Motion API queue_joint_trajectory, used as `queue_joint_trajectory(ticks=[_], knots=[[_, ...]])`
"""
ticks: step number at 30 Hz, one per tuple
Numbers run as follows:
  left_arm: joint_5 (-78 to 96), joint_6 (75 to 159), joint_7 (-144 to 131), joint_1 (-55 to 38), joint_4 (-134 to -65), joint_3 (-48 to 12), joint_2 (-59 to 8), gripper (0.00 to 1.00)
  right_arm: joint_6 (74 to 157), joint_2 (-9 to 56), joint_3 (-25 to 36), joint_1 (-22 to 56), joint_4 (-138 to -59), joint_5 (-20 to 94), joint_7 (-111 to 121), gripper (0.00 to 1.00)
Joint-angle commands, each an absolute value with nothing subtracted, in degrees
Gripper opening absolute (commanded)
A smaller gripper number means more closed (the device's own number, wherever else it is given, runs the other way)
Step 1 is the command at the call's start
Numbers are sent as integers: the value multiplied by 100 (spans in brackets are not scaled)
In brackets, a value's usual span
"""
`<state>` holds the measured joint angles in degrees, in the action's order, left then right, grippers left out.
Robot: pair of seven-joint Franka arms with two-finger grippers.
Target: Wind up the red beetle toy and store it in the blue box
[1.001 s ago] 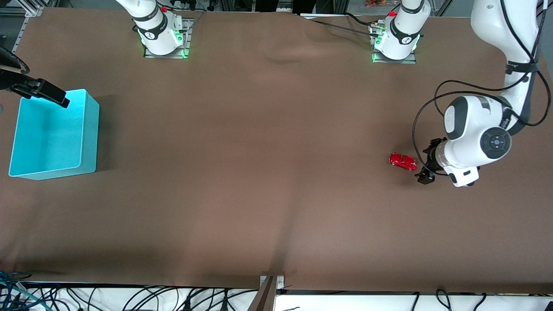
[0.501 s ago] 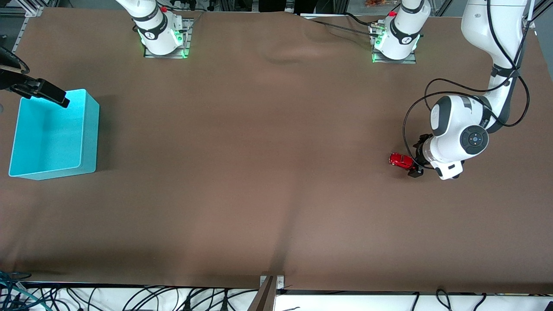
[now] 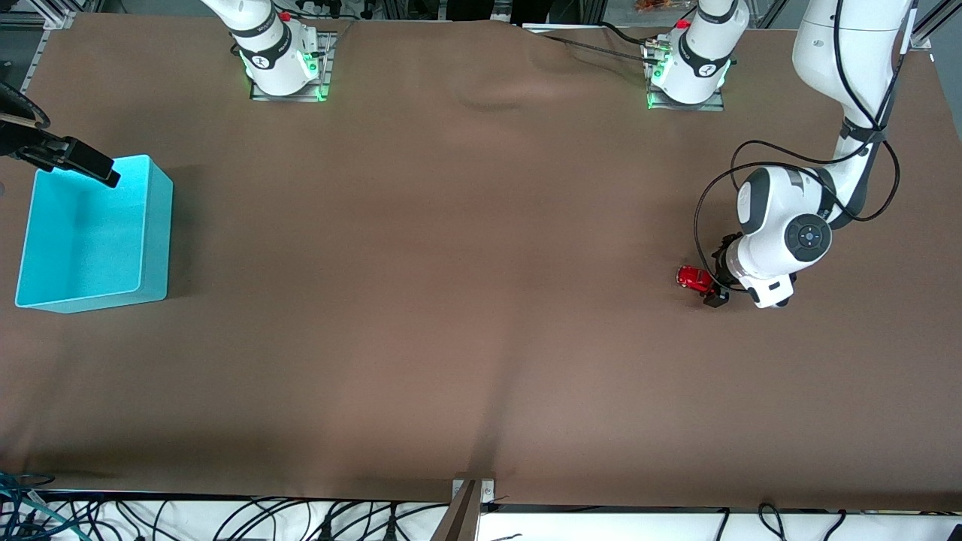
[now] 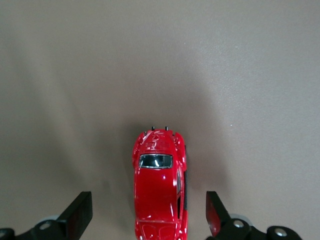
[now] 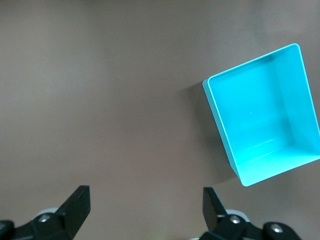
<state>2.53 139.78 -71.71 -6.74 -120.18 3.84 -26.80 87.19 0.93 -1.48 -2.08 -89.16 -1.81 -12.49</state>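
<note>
**Red toy car between parted fingers, blue box at the other end of the table**

Tiny glossy red beetle toy (image 3: 694, 279) resting on the brown table cloth (image 3: 451, 300), at middle right of the front view, toward the left arm's end of the table. In the left wrist view, seen from above: rounded red body (image 4: 160, 192) with a dark window, lying lengthwise in the gap between two black fingers (image 4: 77, 215), clear cloth showing on each side of it, no contact visible.

Left gripper (image 3: 712, 284) down low at the toy, fingers spread wide and grasping nothing, one black fingertip showing just beside the car in the front view. White wrist of the left arm (image 3: 782, 233) bent over it, black cable looping around the joint.

Light-blue open box (image 3: 154, 225) standing at the left edge of the front view, toward the right arm's end of the table, well apart from the toy. Inside bare, as seen in the right wrist view (image 5: 300, 120).

Right gripper (image 3: 71, 161) hanging over the upper corner of the box in the front view, waiting. Its black fingers (image 5: 75, 207) parted and holding nothing, with brown cloth visible between them.
</note>
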Motion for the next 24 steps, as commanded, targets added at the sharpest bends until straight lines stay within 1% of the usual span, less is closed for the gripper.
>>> queue_joint_trajectory(ticks=[1,2,4,8,9,10,15,24], knots=[[290,14106,-7251,-729,-12050,378,-2733,94,8604,123,-105,-176,-8780,-176,-1187,100],[290,14106,-7268,-729,-12050,378,-2742,91,8604,123,-105,-176,-8780,-176,-1187,100],[255,14106,-7304,-729,-12050,378,-2733,77,8604,123,-105,-176,-8780,-176,-1187,100],[237,14106,-7313,-738,-12041,369,-2733,17,8604,132,-105,-176,-8780,-176,-1187,100],[237,14106,-7313,-738,-12041,369,-2733,6,8604,132,-105,-176,-8780,-176,-1187,100],[237,14106,-7313,-747,-12041,369,-2733,0,8604,123,-105,-176,-8780,-176,-1187,100],[237,14098,-7391,-756,-12015,360,-2672,0,8604,123,-105,-176,-8780,-176,-1187,100],[237,14001,-8506,-791,-12006,237,-2382,0,8604,132,-105,-176,-8780,-176,-1187,100]])
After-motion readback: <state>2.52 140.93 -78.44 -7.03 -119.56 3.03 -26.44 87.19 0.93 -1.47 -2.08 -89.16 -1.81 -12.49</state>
